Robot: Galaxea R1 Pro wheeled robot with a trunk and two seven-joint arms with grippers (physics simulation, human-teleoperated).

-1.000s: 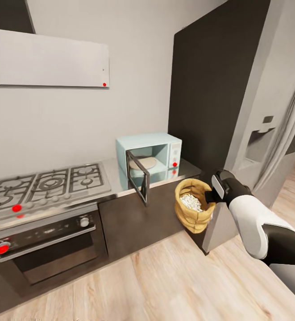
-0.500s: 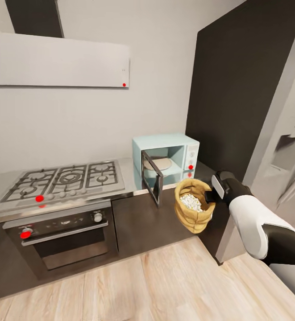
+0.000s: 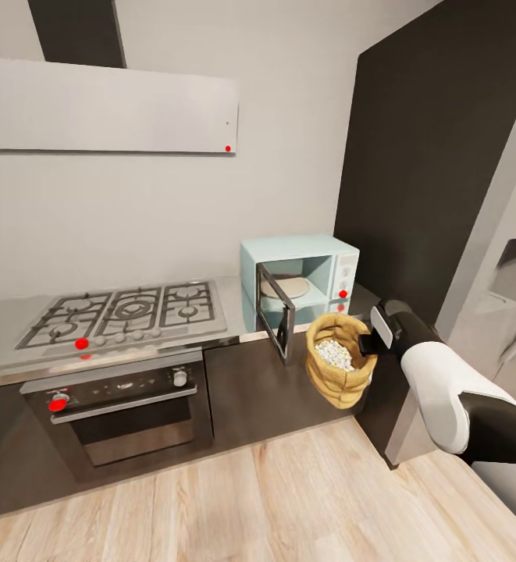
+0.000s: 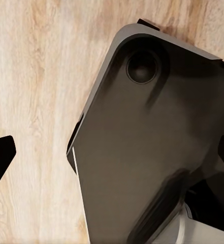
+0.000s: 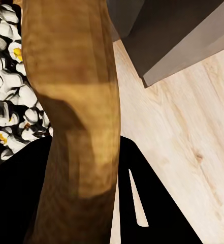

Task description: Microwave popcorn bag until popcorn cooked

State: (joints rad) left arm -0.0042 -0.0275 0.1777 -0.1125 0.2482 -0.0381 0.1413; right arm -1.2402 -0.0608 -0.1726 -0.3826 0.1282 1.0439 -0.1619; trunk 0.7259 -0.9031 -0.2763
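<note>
your right gripper (image 3: 369,341) is clamped on the bag (image 3: 336,368) rim, popcorn (image 3: 333,353) inside, held off the countertop (image 3: 211,312) corner before the open microwave (image 3: 300,277); left gripper's opening can't be told.

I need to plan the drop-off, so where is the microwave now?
In the head view the microwave sits on the countertop, right of the gas hob, door open, just behind the held popcorn bag.

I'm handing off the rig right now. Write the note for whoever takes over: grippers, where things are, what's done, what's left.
Right gripper: shut on the popcorn bag by its rolled rim, held in the air over the floor in front of the microwave.
Left gripper: pictures don't settle its state; nothing seen in it.
Microwave sits on the countertop, door open, turntable bare.
Popcorn is inside the bag.
Done: bag lifted.
Left: place the bag inside, shut the door, start heating.
</note>
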